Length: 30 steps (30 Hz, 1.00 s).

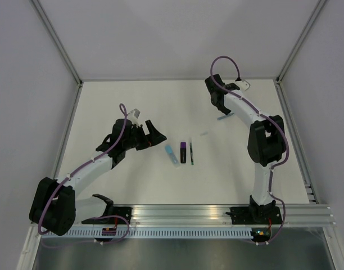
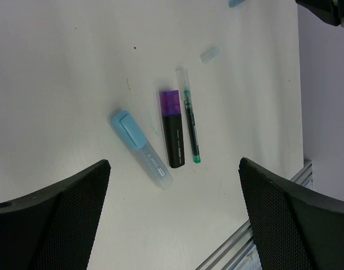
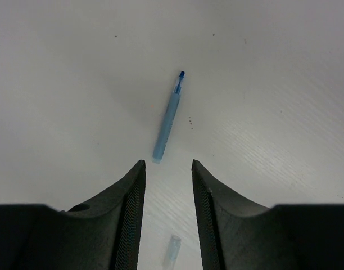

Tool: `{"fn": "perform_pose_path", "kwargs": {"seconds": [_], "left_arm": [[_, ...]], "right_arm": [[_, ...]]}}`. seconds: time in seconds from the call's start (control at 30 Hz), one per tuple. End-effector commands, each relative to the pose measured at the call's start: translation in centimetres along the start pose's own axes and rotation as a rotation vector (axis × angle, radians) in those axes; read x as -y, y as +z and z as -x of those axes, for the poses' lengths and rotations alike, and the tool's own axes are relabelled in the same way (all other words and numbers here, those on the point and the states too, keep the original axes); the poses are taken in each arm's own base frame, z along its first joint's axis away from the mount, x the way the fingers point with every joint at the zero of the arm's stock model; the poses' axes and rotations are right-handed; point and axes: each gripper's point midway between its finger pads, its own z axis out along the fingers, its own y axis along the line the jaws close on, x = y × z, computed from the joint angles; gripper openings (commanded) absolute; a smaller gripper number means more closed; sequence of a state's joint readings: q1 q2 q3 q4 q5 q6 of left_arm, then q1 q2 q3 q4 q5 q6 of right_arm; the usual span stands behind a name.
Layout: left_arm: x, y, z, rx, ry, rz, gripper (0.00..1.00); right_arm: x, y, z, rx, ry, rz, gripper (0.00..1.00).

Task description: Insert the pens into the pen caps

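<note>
**Right gripper**: jaws partly parted with nothing between them, released, hanging over the bare table.
- Just beyond its fingertips lies the thin blue pen. It is flat on the table, its pale end nearest the jaws and its darker tip pointing away. It lies roughly in line with the gap, which probably suits a grasp along the barrel's near end.
- To the left of the gripper, in the open, lies a small pale cap, on its side and apart from the pen. Judging by colour, it belongs to this pen, which is not yet capped.
- Nothing lies between pen and cap. The gripper's own body is clear of the cap, so it should not block a clear approach.

**Left gripper**: jaws spread wide, holding nothing, poised above a row of three pens.
- Light-blue highlighter, slanted, its blue cap apparently on.
- Black marker, purple end apparently capped.
- Thin dark pen, just beside the marker. Whether it is capped I cannot tell.
- The three lie close together, so their neighbours would crowd any pinch.
</note>
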State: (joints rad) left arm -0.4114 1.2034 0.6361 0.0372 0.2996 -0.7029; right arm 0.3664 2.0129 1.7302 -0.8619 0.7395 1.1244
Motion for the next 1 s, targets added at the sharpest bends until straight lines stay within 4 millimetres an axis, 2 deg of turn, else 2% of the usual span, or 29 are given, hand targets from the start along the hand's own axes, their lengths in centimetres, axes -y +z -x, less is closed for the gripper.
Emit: {"fn": "perform_pose_path", "kwargs": {"seconds": [0.0, 0.1, 0.23, 0.53, 0.67, 0.83, 0.97], "left_arm": [[1.6, -0.2, 0.6, 0.016, -0.014, -0.073, 1.0], [1.7, -0.2, 0.5, 0.011, -0.018, -0.083, 1.0], [2.0, -0.4, 0.6, 0.012, -0.016, -0.092, 1.0], [1.9, -0.3, 0.6, 0.01, -0.014, -0.092, 1.0], [2.0, -0.3, 0.6, 0.009, -0.014, -0.097, 1.0], [2.1, -0.4, 0.5, 0.008, -0.014, -0.101, 1.0], [2.3, -0.4, 0.6, 0.007, -0.01, -0.11, 1.0]], "right_arm": [[0.6, 1.8, 0.2, -0.044, 0.044, -0.06, 0.43], [1.1, 4.0, -0.3, -0.078, 0.06, -0.095, 0.43], [1.1, 6.3, -2.1, -0.134, 0.051, -0.106, 0.42], [-0.4, 8.7, -3.9, -0.167, 0.017, -0.058, 0.42], [-0.8, 9.2, -4.4, -0.173, 0.016, -0.046, 0.42], [-0.8, 9.9, -5.6, -0.199, 0.012, -0.045, 0.42], [0.2, 10.7, -7.1, -0.235, -0.009, -0.061, 0.4]]}}
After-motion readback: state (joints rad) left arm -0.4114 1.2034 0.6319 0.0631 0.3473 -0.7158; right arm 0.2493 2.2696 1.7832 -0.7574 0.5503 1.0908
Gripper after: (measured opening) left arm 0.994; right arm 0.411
